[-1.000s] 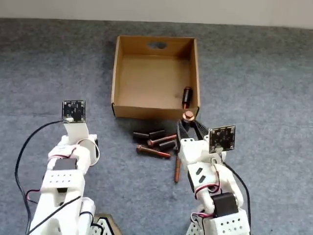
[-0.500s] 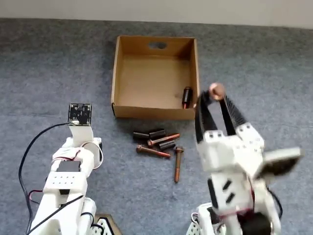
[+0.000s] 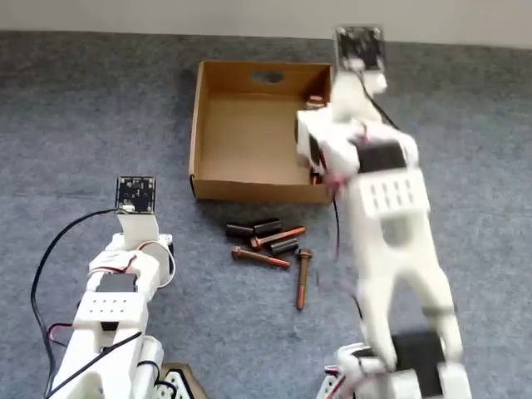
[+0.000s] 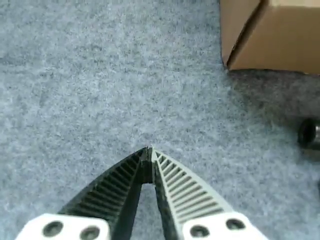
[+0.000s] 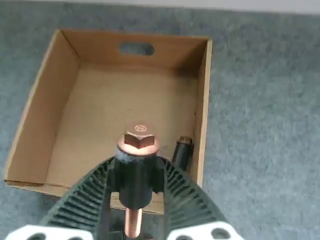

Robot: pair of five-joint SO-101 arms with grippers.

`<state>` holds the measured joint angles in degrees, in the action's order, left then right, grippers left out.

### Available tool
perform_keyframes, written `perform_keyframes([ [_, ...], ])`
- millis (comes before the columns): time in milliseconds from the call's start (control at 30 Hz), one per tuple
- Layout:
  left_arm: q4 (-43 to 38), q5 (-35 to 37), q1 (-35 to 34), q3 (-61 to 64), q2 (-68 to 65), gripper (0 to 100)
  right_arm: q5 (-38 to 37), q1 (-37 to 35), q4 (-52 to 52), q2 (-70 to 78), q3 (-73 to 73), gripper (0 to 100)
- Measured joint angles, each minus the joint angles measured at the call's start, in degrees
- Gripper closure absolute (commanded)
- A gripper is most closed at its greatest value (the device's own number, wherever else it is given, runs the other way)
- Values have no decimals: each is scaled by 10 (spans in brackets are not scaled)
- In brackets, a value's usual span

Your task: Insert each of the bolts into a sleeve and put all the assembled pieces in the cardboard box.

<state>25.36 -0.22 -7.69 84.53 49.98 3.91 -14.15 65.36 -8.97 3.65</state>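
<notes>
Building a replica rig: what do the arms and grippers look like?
The left arm and right arm are blocky white plastic; a black cable loops beside the left one. Each wrist carries a small dark circuit board. The left gripper and right gripper have black, ribbed, tapering fingers on white mounts.
</notes>
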Motion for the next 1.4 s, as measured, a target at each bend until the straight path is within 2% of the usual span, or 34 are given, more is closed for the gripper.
perform_keyframes([
  [233,0,0,2,0,0,983,1,0,182,222,292,992],
  [600,0,0,2,0,0,983,1,0,187,489,498,992],
  [867,0,0,2,0,0,983,1,-9,187,597,568,992],
  [1200,0,0,4,0,0,983,1,-9,201,615,573,992],
  [1400,0,0,4,0,0,983,1,-9,244,615,573,992],
])
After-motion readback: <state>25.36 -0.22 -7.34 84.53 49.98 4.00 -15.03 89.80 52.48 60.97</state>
